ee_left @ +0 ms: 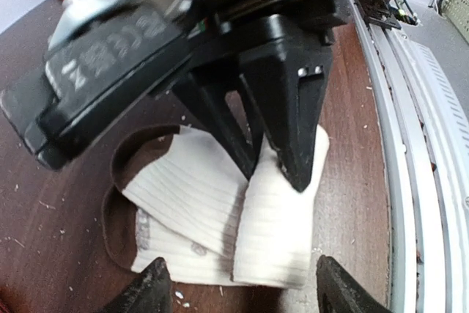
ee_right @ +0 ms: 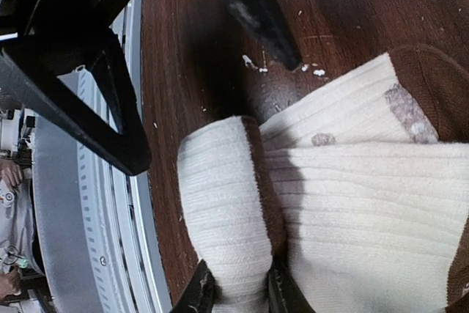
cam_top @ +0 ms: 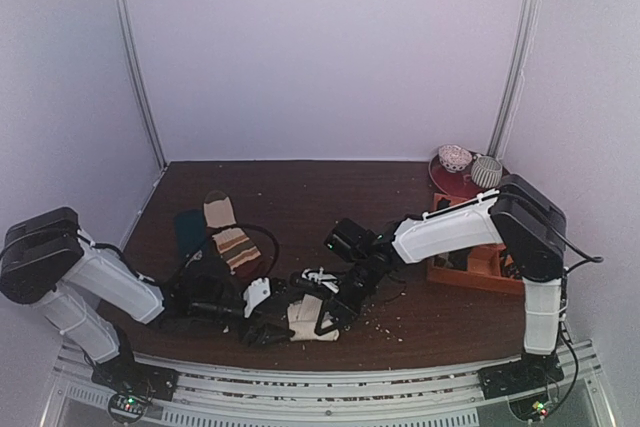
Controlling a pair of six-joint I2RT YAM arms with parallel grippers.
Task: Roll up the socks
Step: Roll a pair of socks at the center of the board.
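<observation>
The cream-white socks [cam_top: 302, 319] with tan-brown ends lie stacked near the table's front edge, one end partly rolled up. In the right wrist view my right gripper [ee_right: 238, 295] is shut on the rolled end of the socks [ee_right: 223, 210]; the flat part spreads to the right. In the left wrist view my left gripper [ee_left: 242, 292] is open, its fingertips [ee_left: 150, 289] straddling the near edge of the socks [ee_left: 271, 225] without touching them. The right gripper's black fingers [ee_left: 286, 115] pinch the roll from above. In the top view the left gripper [cam_top: 262, 325] and right gripper [cam_top: 325, 312] meet over the socks.
A tan sock with brown stripes [cam_top: 232, 243] and a dark teal sock [cam_top: 189, 231] lie behind the left arm. An orange tray [cam_top: 468, 269] and a red plate with patterned bowls [cam_top: 468, 169] stand at the right. White crumbs dot the table. The metal rail [ee_left: 410, 144] runs close by.
</observation>
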